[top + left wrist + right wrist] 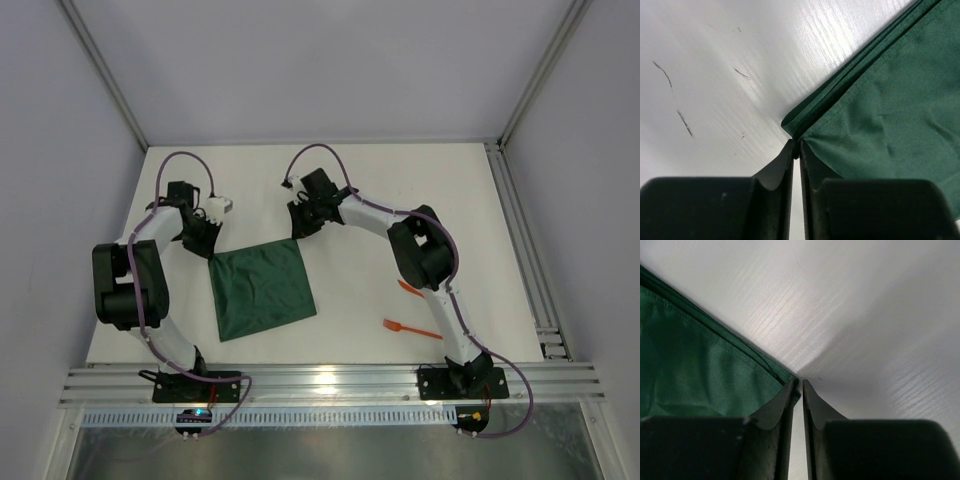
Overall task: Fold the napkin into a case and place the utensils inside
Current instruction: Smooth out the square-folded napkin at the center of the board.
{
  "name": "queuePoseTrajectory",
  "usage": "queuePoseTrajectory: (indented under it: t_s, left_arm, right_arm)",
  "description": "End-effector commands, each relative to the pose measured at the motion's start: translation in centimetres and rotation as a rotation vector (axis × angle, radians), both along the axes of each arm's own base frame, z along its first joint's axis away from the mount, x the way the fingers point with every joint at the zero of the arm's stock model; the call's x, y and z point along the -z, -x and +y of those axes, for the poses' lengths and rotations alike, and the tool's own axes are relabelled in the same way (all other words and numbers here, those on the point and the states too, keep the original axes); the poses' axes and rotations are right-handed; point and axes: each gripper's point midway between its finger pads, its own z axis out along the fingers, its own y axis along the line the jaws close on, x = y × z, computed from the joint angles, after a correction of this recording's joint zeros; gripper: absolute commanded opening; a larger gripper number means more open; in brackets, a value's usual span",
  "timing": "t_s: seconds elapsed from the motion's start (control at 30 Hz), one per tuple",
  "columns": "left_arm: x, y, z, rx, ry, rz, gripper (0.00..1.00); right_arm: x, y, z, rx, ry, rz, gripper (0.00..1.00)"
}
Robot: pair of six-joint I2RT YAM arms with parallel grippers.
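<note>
Napkin (262, 290) lies flat on the white table (350, 180), mid-field. It is close to square and turned slightly, so no clear long axis yet and no case shape.

- Left gripper (207, 248) sits at the napkin's far-left corner and right gripper (298, 234) at its far-right corner. Both are down at table level. The far hem runs straight between them, its right end a little farther from the bases.
- The cloth spreads from both sets of fingers back toward the arm bases. My reading is that any coming fold turns on that far edge travelling over the body of the napkin toward the near hem, with the two corners kept level. Neither arm is nearer; each has its own corner.
- Fingers, both arms: drawn almost together, only a thin slit showing. In each wrist view the corner of the cloth runs right into that slit. I take this as a pinch on the napkin, though how firm it is cannot be read.
- Two orange utensils lie well to the napkin's right. One (410, 327) is in the open; the other (407, 287) is partly under the right arm. Which is the fork cannot be told at this size.

The top view gives the layout and the utensils, but shows the cloth as a single sheet. The wrist views show stacked hems along the edge at each corner, so the cloth is doubled. Neither wrist view shows the utensils.
</note>
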Motion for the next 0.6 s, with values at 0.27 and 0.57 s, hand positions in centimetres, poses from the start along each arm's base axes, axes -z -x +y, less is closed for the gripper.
queuePoseTrajectory:
  t_s: [0.27,0.57]
  left_arm:
    - [-1.4,-2.3,1.3,-0.019,-0.057,-0.101,0.38]
    - [-6.7,-2.5,0.7,-0.052,-0.024,-0.214,0.42]
  right_arm:
    - [-7.9,-1.7,-0.7,0.065,-0.025,-0.137,0.34]
    - [-11.4,3.5,-2.9,0.144,-0.043,-0.178,0.3]
